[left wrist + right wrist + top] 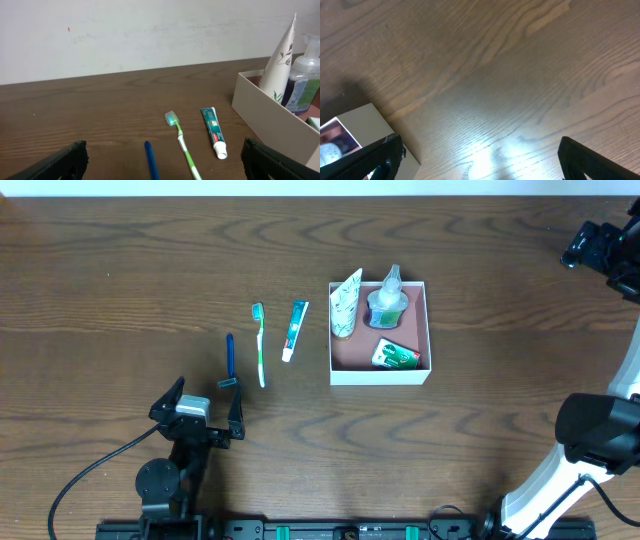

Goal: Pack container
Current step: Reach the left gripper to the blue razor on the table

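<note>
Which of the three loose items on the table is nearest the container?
The small toothpaste tube: it lies rightmost, between the green toothbrush and the container; the blue razor is farthest.

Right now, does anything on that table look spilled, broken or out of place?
Nothing looks spilled or broken. The one oddity: the white tube leans against the left wall of the container, poking above its rim. The razor, toothbrush and small toothpaste lie outside it.

We see a dark brown wood-grain counter (120, 280). Ahead of the left tool (209, 394) lie a blue razor (230, 358), a green-and-white toothbrush (261, 345) and a teal-and-white tube (295, 330). To the tool's right, the container (380, 376) is white outside, dusty pink inside.
</note>
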Robot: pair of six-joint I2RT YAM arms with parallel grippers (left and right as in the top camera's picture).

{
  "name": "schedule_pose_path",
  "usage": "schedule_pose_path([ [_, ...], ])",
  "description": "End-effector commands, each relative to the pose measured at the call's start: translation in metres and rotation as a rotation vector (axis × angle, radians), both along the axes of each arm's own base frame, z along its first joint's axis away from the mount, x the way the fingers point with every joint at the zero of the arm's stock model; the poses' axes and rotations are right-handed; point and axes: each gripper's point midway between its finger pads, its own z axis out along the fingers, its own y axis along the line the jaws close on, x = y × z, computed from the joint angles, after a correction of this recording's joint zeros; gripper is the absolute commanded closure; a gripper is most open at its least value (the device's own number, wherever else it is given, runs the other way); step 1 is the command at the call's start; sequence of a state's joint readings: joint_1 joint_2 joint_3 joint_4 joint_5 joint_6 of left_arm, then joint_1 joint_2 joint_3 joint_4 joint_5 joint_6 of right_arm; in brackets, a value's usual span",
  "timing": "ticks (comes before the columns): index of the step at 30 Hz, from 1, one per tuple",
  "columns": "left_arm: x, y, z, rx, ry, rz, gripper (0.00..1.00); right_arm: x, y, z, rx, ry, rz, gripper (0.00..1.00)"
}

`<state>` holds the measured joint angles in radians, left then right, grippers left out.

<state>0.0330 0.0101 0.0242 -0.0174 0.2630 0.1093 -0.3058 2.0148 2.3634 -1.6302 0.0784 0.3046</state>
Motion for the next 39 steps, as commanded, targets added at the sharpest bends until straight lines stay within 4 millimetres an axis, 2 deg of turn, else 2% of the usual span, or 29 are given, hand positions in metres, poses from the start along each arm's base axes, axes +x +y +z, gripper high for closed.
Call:
schedule_pose_path([
  [1,-0.001,-0.002,-0.015,0.005,0.041,-0.014,0.02,-0.003,-0.001,0.012,-0.005,-0.033,-0.020,0.01],
  [6,-0.001,-0.004,-0.013,-0.147,0.060,-0.013,0.02,-0.003,-0.001,0.012,-0.005,-0.033,-0.020,0.01],
  [12,-0.017,-0.049,0.000,-0.194,0.065,-0.286,0.02,-0.003,-0.001,0.012,-0.005,-0.033,-0.020,0.01],
  [14,-0.023,-0.056,0.016,-0.191,0.037,-0.336,0.02,-0.003,-0.001,0.012,-0.005,-0.032,-0.020,0.01],
  [20,-0.043,-0.054,0.089,-0.058,-0.048,-0.328,0.02,-0.003,-0.001,0.012,-0.005,-0.033,-0.020,0.01],
  [23,-0.054,-0.050,0.105,0.018,0.024,-0.308,0.02,-0.003,-0.001,0.012,-0.005,-0.033,-0.020,0.01],
  [27,-0.068,-0.055,0.128,-0.014,0.110,-0.332,0.02,-0.003,-0.001,0.012,-0.005,-0.033,-0.020,0.01],
  [30,-0.073,-0.059,0.141,-0.010,0.103,-0.360,0.02,-0.003,-0.001,0.012,-0.005,-0.033,-0.020,0.01],
  [34,-0.062,-0.052,0.140,-0.022,0.194,-0.316,0.02,-0.003,-0.001,0.012,-0.005,-0.033,-0.020,0.01],
  [39,-0.033,-0.044,0.121,-0.075,0.553,-0.269,0.02,-0.003,-0.001,0.012,-0.005,-0.033,-0.020,0.01],
])
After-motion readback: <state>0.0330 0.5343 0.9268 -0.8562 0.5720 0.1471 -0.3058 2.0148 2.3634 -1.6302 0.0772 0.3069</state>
